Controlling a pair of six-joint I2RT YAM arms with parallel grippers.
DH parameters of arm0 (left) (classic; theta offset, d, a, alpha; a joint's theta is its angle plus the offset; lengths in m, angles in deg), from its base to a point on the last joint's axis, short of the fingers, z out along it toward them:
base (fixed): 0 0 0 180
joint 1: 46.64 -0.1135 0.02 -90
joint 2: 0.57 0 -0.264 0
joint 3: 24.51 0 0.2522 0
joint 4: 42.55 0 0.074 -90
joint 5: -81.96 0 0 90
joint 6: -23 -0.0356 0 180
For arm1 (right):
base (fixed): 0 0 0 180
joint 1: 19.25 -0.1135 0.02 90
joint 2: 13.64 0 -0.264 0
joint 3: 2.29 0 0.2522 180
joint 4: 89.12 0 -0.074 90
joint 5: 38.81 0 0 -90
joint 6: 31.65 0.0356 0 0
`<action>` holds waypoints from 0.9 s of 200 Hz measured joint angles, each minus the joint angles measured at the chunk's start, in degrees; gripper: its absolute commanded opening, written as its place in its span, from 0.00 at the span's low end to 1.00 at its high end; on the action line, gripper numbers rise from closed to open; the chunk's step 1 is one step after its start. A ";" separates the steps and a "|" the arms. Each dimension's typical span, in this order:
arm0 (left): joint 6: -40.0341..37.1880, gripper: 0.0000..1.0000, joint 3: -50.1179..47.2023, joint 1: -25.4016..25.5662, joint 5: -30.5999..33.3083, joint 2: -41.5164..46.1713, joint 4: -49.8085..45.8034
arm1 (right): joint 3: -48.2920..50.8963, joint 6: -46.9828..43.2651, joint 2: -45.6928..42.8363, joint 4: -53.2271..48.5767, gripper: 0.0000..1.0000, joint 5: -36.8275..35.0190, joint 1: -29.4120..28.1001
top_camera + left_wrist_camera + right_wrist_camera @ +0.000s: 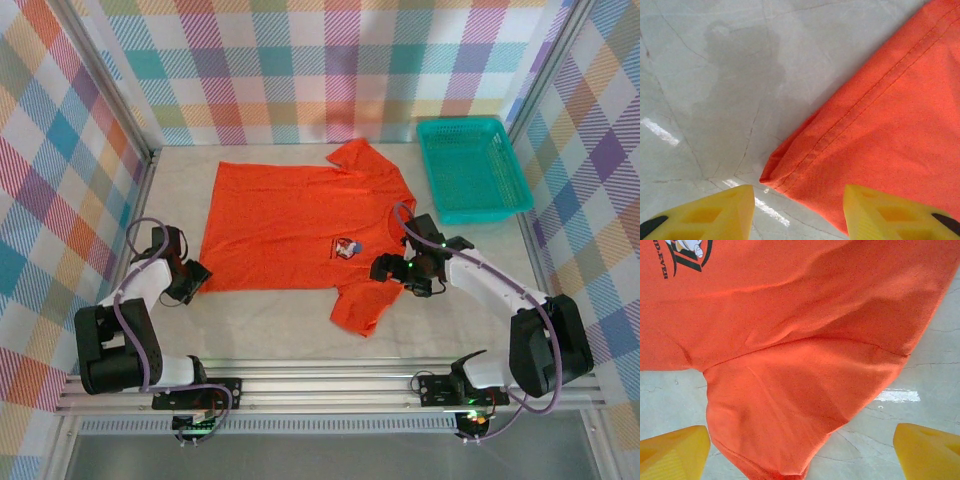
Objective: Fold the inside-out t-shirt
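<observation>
The inside-out t-shirt [290, 220] lies spread flat on the table, bright orange-red, hem to the left, one sleeve toward the back and one toward the front. Its small print [348, 247] faces up. My left gripper [195, 272] sits at the hem's near-left corner. In the left wrist view the gripper [800, 220] is open, and the stitched hem corner [790, 172] lies on the table just ahead of its yellow fingers [715, 215]. My right gripper [383, 268] hovers at the near sleeve. It stands wide open [800, 460], with the sleeve [780, 425] between its fingertips [670, 455].
A teal plastic basket [470, 170] stands at the back right, close to the shirt's far sleeve. Checkered walls enclose the table on three sides. Bare grey tabletop [270, 320] runs along the front, between the shirt and the arm bases.
</observation>
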 measured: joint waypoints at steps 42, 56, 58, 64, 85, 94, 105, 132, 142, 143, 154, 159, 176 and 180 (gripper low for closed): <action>0.42 0.40 -1.05 0.00 -0.68 -0.98 1.57 | -1.44 -0.24 0.00 -1.60 0.98 -1.88 0.02; 0.70 0.28 -1.11 0.00 -1.16 -1.77 2.47 | -2.23 -0.42 0.00 -2.14 0.98 -2.34 0.31; 1.05 0.27 -1.11 0.00 -1.16 -1.88 2.64 | -2.29 -0.42 0.00 -2.21 0.98 -2.38 0.37; 1.03 0.22 -1.11 0.00 -1.36 -2.21 2.82 | -2.62 -0.48 0.00 -2.47 0.99 -2.51 0.81; 1.25 0.09 -1.11 0.00 -1.57 -2.71 3.30 | -3.65 -1.44 -0.07 -3.30 0.96 -2.73 2.56; 1.22 0.07 -1.11 0.00 -1.60 -2.64 3.30 | -3.85 -1.92 -0.20 -3.37 0.93 -2.69 3.15; 1.14 0.05 -1.09 0.00 -1.51 -2.38 3.23 | -3.91 -2.32 -0.33 -3.41 0.86 -2.12 3.72; 1.11 0.04 -1.03 0.00 -1.49 0.04 2.60 | -3.89 -3.02 -0.13 -3.76 0.76 -0.28 0.96; 1.11 0.04 -0.92 0.00 -1.51 1.18 2.12 | -3.80 -2.73 0.09 -3.65 0.72 0.15 -1.49; 1.09 0.04 -0.90 0.00 -1.49 1.33 2.08 | -3.78 -2.64 0.09 -3.63 0.71 0.22 -1.66; 1.09 0.03 -0.74 0.00 -1.49 2.27 1.90 | -2.95 -2.12 0.11 -3.13 0.67 0.74 -4.02; 1.09 0.03 -0.57 0.00 -1.49 2.54 1.70 | -2.36 -1.68 0.09 -2.95 0.65 1.03 -5.01; 1.09 0.02 -0.13 0.00 -1.51 2.97 1.42 | 0.39 -0.70 0.09 -2.58 0.63 1.46 -6.91; 1.09 0.02 -0.09 0.00 -1.51 3.02 1.36 | 1.14 -0.31 0.07 -2.62 0.64 1.44 -7.15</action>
